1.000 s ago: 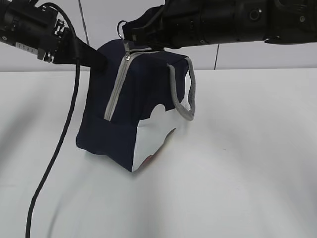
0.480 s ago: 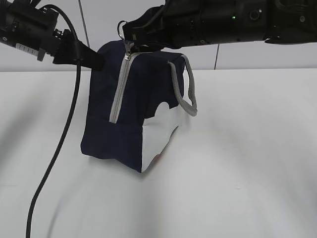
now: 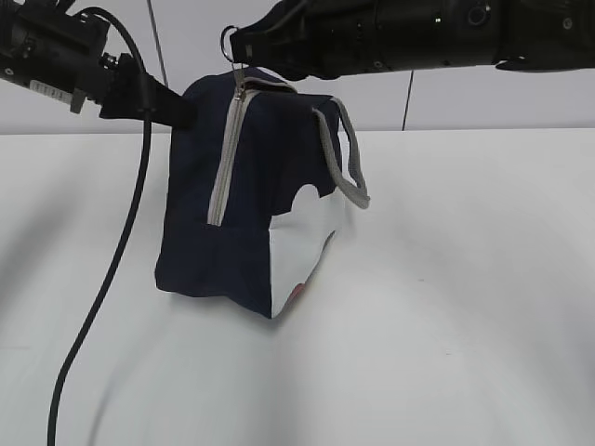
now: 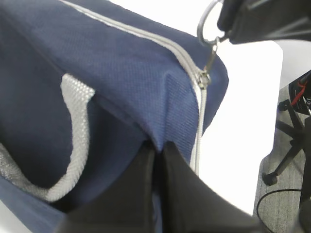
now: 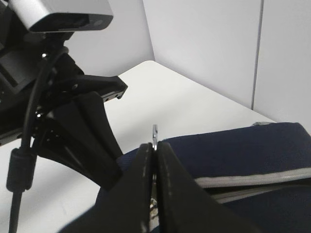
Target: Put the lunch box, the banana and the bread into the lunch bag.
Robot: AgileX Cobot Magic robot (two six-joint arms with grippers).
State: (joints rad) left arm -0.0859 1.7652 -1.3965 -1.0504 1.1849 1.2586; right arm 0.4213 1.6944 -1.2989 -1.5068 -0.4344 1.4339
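Note:
The navy lunch bag (image 3: 270, 177) stands on the white table (image 3: 465, 307), white lower panel facing front, grey zipper (image 3: 226, 158) running down its near corner. My right gripper (image 3: 244, 51) is shut on the metal ring pull (image 3: 228, 42) at the bag's top; the ring also shows between the jaws in the right wrist view (image 5: 155, 133) and in the left wrist view (image 4: 208, 24). My left gripper (image 3: 181, 113) is shut on a fold of the bag's fabric (image 4: 160, 141) at its upper back-left side. The lunch box, banana and bread are out of view.
A grey strap handle (image 3: 349, 167) hangs on the bag's right side. A black cable (image 3: 102, 288) droops from the left arm to the table's front left. A chair base (image 4: 286, 155) stands beyond the table edge.
The right gripper has lifted the ring pull slightly up, and the bag has stood more upright and shifted a little right. The left gripper has closed on the bag.

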